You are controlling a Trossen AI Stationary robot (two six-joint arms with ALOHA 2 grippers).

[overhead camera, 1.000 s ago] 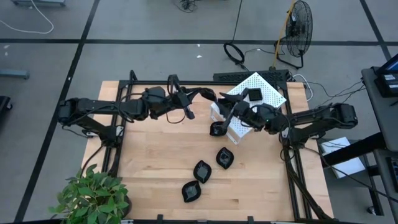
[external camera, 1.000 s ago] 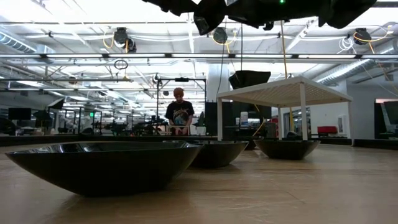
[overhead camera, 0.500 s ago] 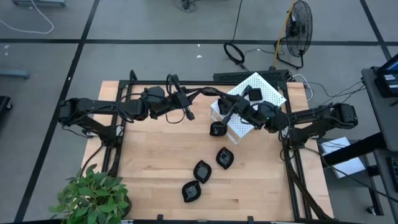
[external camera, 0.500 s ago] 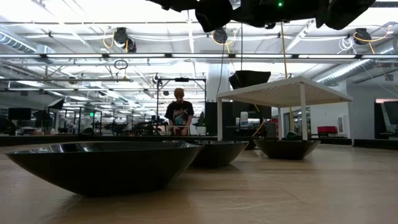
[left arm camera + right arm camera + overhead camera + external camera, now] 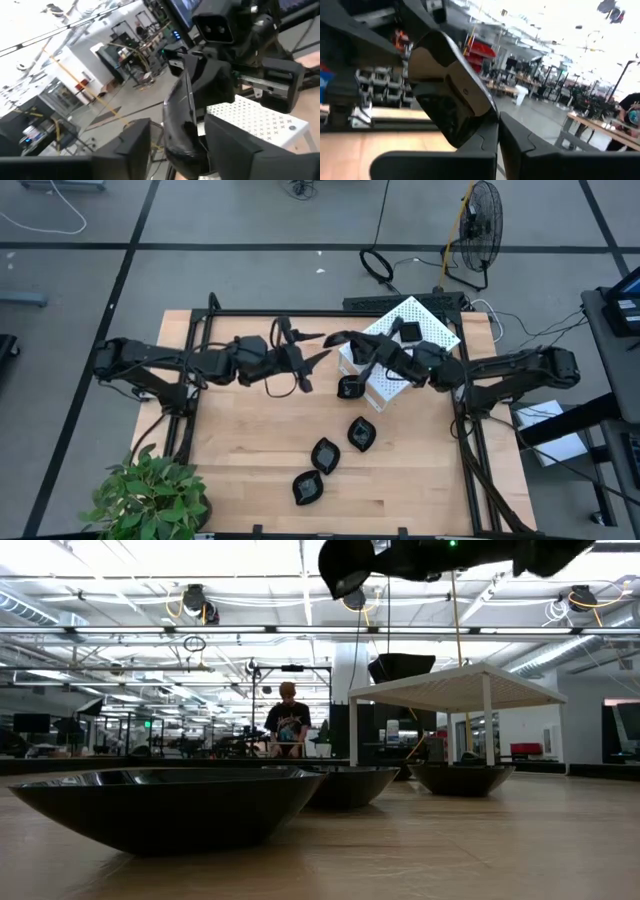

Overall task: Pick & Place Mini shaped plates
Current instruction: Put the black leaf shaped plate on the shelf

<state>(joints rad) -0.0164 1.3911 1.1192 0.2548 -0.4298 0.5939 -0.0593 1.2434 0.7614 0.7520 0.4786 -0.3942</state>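
In mid-air beside the white perforated box [image 5: 425, 328], the small glossy black plate [image 5: 445, 102] has just changed hands: the right gripper [image 5: 345, 340] has clamped onto it and the left gripper [image 5: 316, 347] has opened, so the right arm looks ready to place it.

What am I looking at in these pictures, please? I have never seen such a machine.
Two dark robot arms work at a wooden table. One picture looks down from above, one looks level across the table top, and two come from cameras on the wrists. Four small black plates lie on the table beside a white box. In the air, the right gripper has its fingers shut on one more black plate. The left gripper is open, with one finger on each side of that plate.
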